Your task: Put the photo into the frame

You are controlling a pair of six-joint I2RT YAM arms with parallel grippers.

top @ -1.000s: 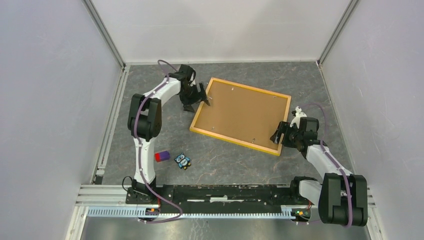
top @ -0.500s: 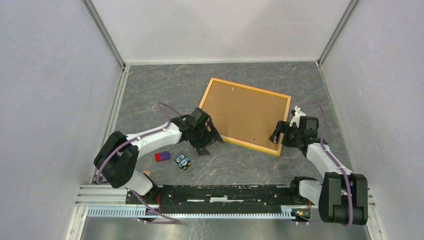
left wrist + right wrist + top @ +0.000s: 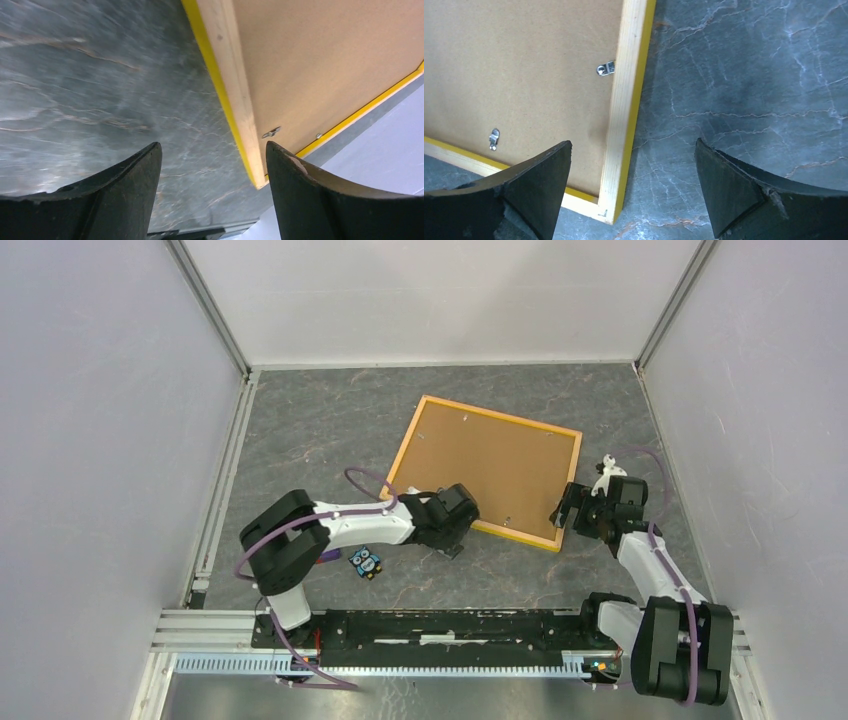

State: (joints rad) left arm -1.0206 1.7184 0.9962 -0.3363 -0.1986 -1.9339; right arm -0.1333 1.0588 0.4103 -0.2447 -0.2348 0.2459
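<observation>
Frame point(image 3: 504, 415) face-down. Left gripper point(image 3: 212, 149) open, empty, beside near long edge; right gripper point(image 3: 634, 145) likewise at near-right corner.

Setting: robot test cell in a lab. Evidence: plain pale panel walls point(image 3: 440, 300) close in three sides, joined by aluminium corner posts point(image 3: 207, 305). Dark marble-patterned counter point(image 3: 300, 430). Slotted aluminium rail point(image 3: 400, 664) along the near edge carries the left arm point(image 3: 350, 525) and right arm point(image 3: 650, 560), cables exposed.

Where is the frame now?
The frame lies back up, right of centre in the top view, left fingers at its near edge, right fingers at its near-right corner.
</observation>
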